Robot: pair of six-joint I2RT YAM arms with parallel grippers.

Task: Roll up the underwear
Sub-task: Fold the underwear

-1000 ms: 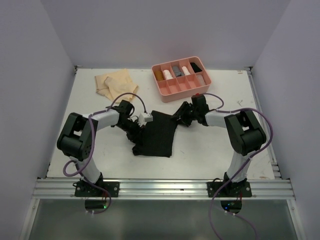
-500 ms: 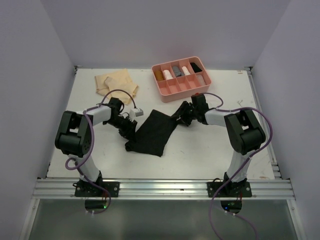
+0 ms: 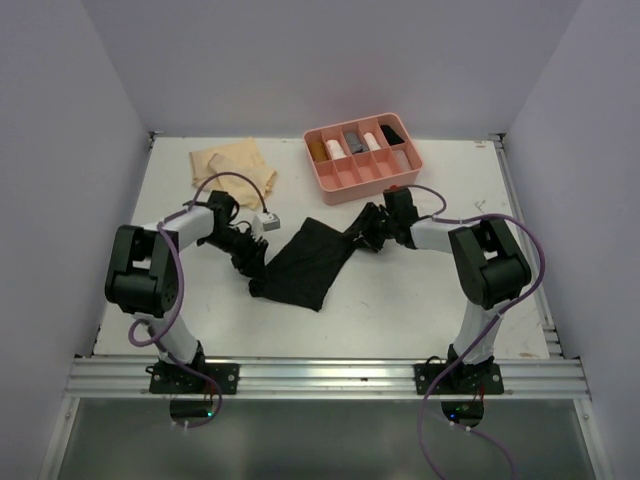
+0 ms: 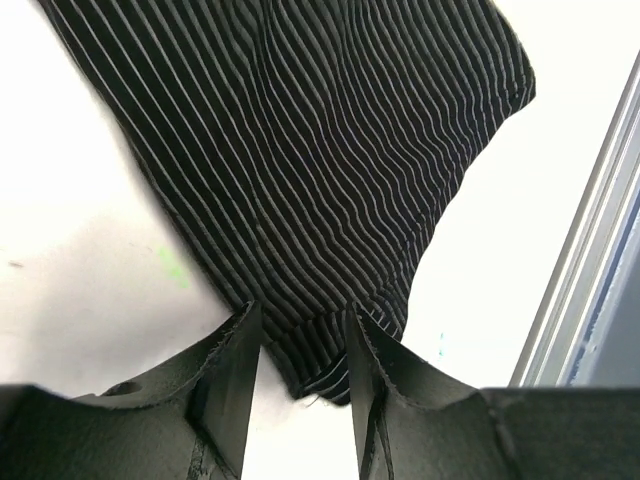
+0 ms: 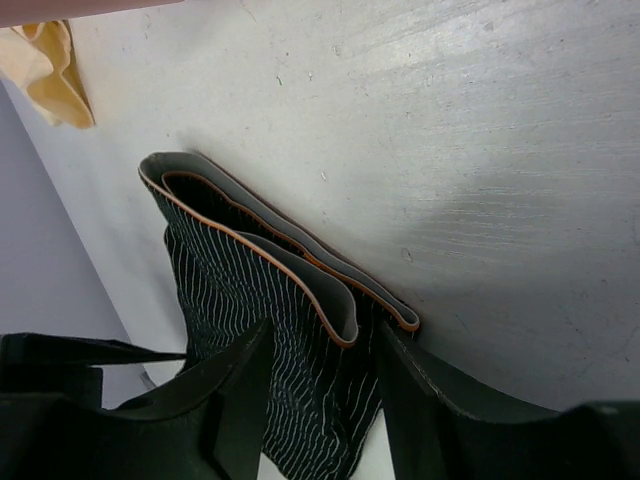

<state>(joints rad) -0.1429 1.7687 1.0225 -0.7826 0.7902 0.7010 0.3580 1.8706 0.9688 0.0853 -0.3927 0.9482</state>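
The black underwear (image 3: 305, 262) lies spread on the white bench (image 3: 450, 300), about in the middle, between the two arms. It is dark cloth with thin pale stripes, and it lies as a slanted strip from its far right end to its near left end.

The left gripper (image 3: 252, 272) is low at the near left end of this cloth. In the left wrist view its jaws stand partly open, with a clear gap. The narrow end of the cloth is folded over and bunched up inside this gap and reaches both fingers (image 4: 235, 380). The stripes there are not squeezed, so we see no hold.

The right gripper (image 3: 362, 232) is at the far right end. In the right wrist view the waistband (image 5: 290, 260), grey with an orange edge, is folded in several layers and stands on its edge between the jaws. The jaws are about half open around these layers and do not yet have hold of them.

The tan underwear (image 3: 235, 165) lies crumpled at the far left of the bench, well apart from both arms. The pink tray (image 3: 345, 193) stands at the far side, just behind the right gripper. Some of its far compartments hold small rolls (image 3: 335, 150), pale and dark. A small green mark (image 4: 172, 265) shows on the bench just beside the cloth.
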